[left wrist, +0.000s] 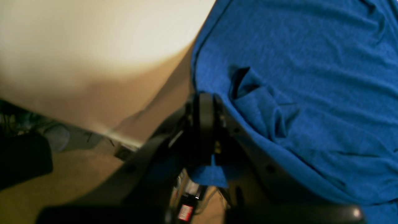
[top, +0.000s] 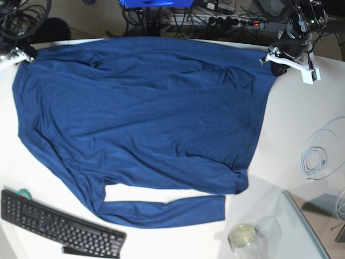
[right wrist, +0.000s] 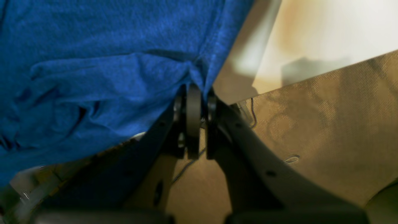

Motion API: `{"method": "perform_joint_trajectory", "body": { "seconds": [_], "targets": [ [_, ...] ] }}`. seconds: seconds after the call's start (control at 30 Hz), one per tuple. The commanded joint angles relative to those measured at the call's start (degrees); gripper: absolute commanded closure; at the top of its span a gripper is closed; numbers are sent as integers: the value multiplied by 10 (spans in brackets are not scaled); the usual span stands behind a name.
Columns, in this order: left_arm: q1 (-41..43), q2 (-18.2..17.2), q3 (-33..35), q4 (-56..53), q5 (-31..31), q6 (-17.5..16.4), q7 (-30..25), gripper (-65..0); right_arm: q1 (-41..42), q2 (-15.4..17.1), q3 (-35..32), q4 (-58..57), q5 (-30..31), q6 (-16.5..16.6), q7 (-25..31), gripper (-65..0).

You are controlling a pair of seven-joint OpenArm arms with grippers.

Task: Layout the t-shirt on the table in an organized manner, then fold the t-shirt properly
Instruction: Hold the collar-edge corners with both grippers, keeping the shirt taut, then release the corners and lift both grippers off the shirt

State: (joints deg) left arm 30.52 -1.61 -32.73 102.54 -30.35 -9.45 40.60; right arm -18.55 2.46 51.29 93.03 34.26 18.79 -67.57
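The dark blue long-sleeved t-shirt (top: 145, 118) lies spread across the white table (top: 291, 135), hem at the far edge, one sleeve stretched along the near side. My left gripper (top: 276, 60) is at the shirt's far right corner. In the left wrist view it (left wrist: 205, 124) is shut on the shirt's edge (left wrist: 295, 77), with a scrap of fabric poking out behind the jaws. My right gripper (top: 26, 53) is at the far left corner. In the right wrist view it (right wrist: 194, 118) is shut on a bunched bit of the shirt's edge (right wrist: 93, 62).
A black keyboard (top: 59, 229) lies at the near left. A glass jar (top: 242, 237) stands near front right beside a clear sheet (top: 302, 226). A white cable coil (top: 318, 156) lies at the right. Cables and a power strip (top: 237, 21) sit behind the table.
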Motion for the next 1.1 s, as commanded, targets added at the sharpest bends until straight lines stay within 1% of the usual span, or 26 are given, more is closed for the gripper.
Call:
{"method": "perform_joint_trajectory", "body": {
  "seconds": [0.0,0.03,0.1,0.13,0.17,0.27,0.3,0.4,0.5,0.57,0.63,0.7,0.77,0.83,0.93,1.0,1.07],
  "targets": [
    [2,-5,-13,10,-22,-4,-8,0,4,9,12,6,1,-12,4,-6],
    [2,-5,-25,10,-42,-4,-8,0,8,10,14,5,1,-21,4,-6],
    [2,-8,-38,8,-83,-4,-4,0,9,13,15,7,1,-24,3,-6],
    [-1,-9,-44,8,-99,-4,14,0,10,14,15,8,1,-24,2,-6],
    [-3,-9,-49,8,-103,-4,36,0,11,14,12,8,1,-25,-5,-6],
    [-23,-8,-67,11,-104,-4,74,0,27,14,13,9,0,-25,-39,-6],
    [-27,-7,-69,10,-104,-4,77,0,31,13,14,9,0,-25,-51,-6],
    [-29,-7,-67,12,-105,-4,80,0,41,14,12,9,-1,-29,-61,-6],
    [-31,-7,-67,12,-106,-4,80,0,49,14,10,10,1,-76,-61,-6],
    [-31,-6,-67,12,-107,-4,80,0,57,15,10,10,1,-92,-62,-6],
    [-31,-6,-67,12,-108,-4,81,0,63,15,9,10,1,-96,-63,-6],
    [-32,-6,-67,12,-108,-4,81,0,73,15,9,10,-1,-102,-76,-6],
    [-33,-6,-68,12,-108,-4,81,0,85,15,9,10,-1,-128,-88,-6],
    [-44,-6,-68,12,-108,-3,81,0,94,15,9,8,-1,-155,-88,-6],
    [-57,-6,-68,7,-108,-3,81,0,112,15,9,6,-1,-172,-90,-6],
    [-67,-6,-64,7,-108,-2,81,0,123,22,8,5,-1,-172,-90,-6],
    [-81,-6,-63,4,-107,14,81,0,134,26,7,-8,-1,-182,-90,-6]
  ]
}}
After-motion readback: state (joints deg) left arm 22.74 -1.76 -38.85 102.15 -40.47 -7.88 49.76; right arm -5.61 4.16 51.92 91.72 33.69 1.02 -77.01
